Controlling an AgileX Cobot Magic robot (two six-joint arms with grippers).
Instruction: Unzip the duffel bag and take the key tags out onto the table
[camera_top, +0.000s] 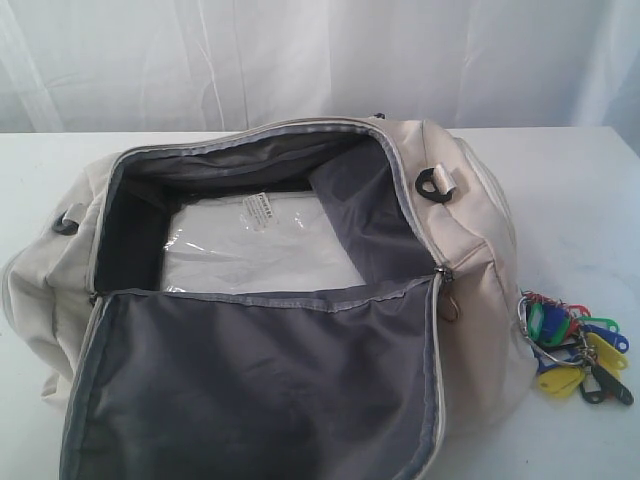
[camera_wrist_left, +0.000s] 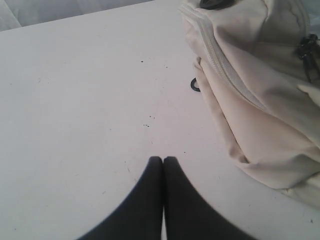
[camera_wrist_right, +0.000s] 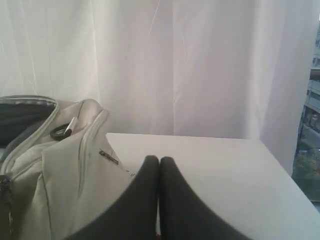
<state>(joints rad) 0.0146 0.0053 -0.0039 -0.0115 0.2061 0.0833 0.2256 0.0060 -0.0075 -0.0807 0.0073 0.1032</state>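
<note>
The cream-white duffel bag (camera_top: 470, 250) lies unzipped on the white table (camera_top: 575, 190), its lid flap folded forward to show the dark grey lining. The bunch of coloured key tags (camera_top: 575, 350) rests on the table just right of the bag. Neither arm shows in the exterior view. My left gripper (camera_wrist_left: 163, 159) is shut with nothing in it, low over bare table beside the bag (camera_wrist_left: 255, 95). My right gripper (camera_wrist_right: 159, 159) is shut too, held above the table next to the bag's end (camera_wrist_right: 60, 165); nothing shows between its tips.
A clear plastic packet with a white barcode label (camera_top: 262, 212) lies inside the bag. A black D-ring (camera_top: 436, 184) sits on the bag's right end. A white curtain (camera_top: 300, 60) hangs behind the table. A window shows at the right wrist view's edge.
</note>
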